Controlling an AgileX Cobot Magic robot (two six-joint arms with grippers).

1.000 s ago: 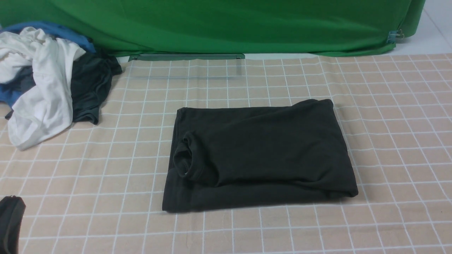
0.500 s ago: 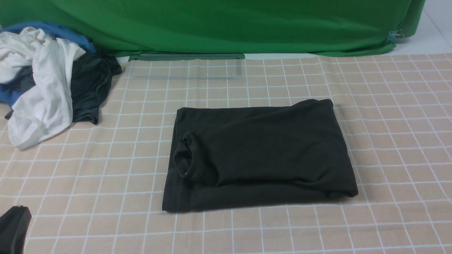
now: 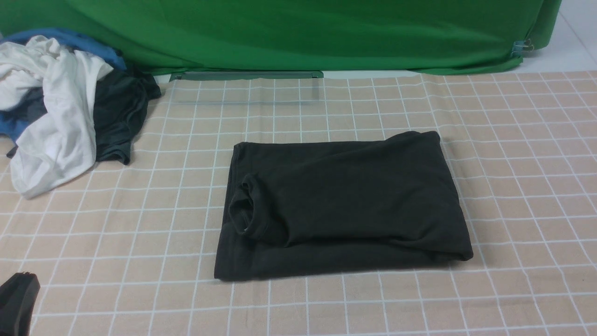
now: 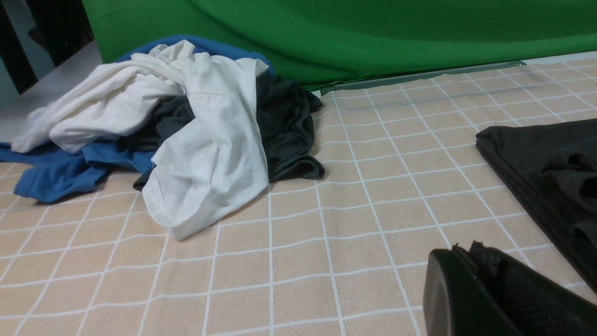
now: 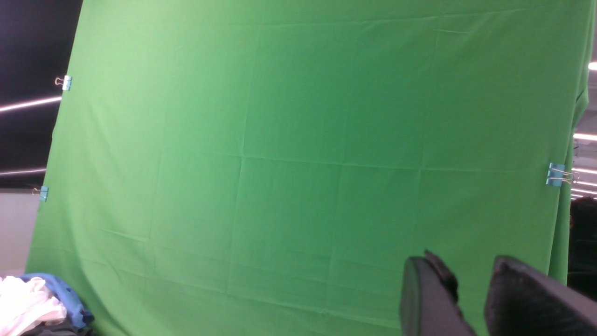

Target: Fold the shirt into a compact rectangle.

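**Shirt folded, both grippers clear**

Left gripper point(image 3: 16, 303) sat at the near left edge of the table point(image 3: 513, 186), fingers pressed together, holding nothing. Right gripper point(image 5: 466, 298), seen only from its own wrist camera, showed a gap between its fingers point(image 5: 422, 298), nothing between them. The shirt point(image 3: 340, 205) lay mid-table as a folded rectangle, collar to the left. Far left: clothes pile point(image 3: 60, 107). Behind: green backdrop point(image 3: 303, 32).

One folded black shirt point(image 3: 343, 205), two tools point(image 4: 471, 261) point(image 5: 466, 284), perhaps four heaped garments point(image 3: 60, 107)
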